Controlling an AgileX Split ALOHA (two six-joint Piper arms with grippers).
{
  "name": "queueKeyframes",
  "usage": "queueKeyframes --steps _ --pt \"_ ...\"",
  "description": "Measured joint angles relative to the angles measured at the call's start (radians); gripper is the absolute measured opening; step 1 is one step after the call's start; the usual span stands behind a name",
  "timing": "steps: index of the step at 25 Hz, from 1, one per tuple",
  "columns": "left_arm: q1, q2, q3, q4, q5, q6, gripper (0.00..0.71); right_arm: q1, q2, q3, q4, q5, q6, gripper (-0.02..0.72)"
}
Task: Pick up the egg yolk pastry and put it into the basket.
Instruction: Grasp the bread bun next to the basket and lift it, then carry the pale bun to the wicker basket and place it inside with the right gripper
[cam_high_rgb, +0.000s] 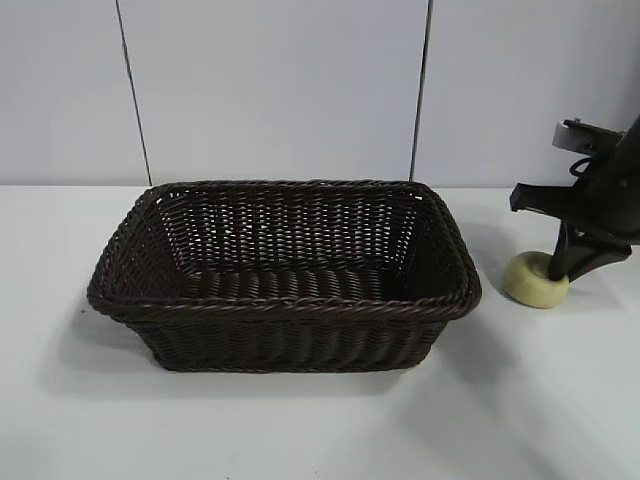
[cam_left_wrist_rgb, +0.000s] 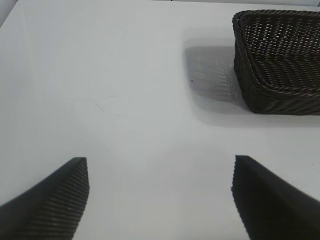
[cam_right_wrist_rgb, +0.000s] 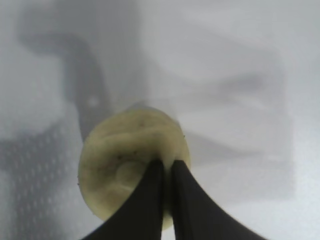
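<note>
The egg yolk pastry (cam_high_rgb: 533, 279), a small pale-yellow round puck, sits on the white table just right of the basket (cam_high_rgb: 285, 300) and is slightly tilted. My right gripper (cam_high_rgb: 557, 268) comes down on it from the right. In the right wrist view its two black fingers pinch the pastry (cam_right_wrist_rgb: 125, 155) near the rim, and the right gripper (cam_right_wrist_rgb: 167, 162) is shut on it with only a thin strip of pastry between the tips. The dark brown wicker basket is empty. My left gripper (cam_left_wrist_rgb: 160, 172) hovers open over bare table, away from the basket (cam_left_wrist_rgb: 280, 65).
The white table (cam_high_rgb: 300, 430) spreads around the basket, with a pale panelled wall (cam_high_rgb: 270, 90) behind it. The basket's right rim stands between the pastry and the basket's floor. The left arm does not show in the exterior view.
</note>
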Motion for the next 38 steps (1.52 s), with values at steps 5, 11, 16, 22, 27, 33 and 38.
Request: queueKeyframes --steps 5,11,16,22,27,33,38 --pt "0.000 0.000 0.000 0.000 0.000 0.000 0.571 0.000 -0.067 -0.037 0.000 0.044 -0.001 0.022" --pt "0.000 0.000 0.000 0.000 0.000 0.000 0.571 0.023 -0.169 -0.070 0.040 0.145 -0.068 0.022" --pt "0.000 0.000 0.000 0.000 0.000 0.000 0.571 0.137 -0.228 -0.148 0.076 0.226 -0.099 0.021" --pt "0.000 0.000 0.000 0.000 0.000 0.000 0.571 0.363 -0.230 -0.209 0.088 0.232 -0.079 0.021" --pt "0.000 0.000 0.000 0.000 0.000 0.000 0.571 0.518 -0.183 -0.213 0.094 0.165 -0.040 0.021" --pt "0.000 0.000 0.000 0.000 0.000 0.000 0.571 0.603 -0.064 -0.213 0.095 0.069 -0.006 0.021" --pt "0.000 0.000 0.000 0.000 0.000 0.000 0.571 0.607 0.056 -0.213 0.097 0.020 -0.002 0.021"
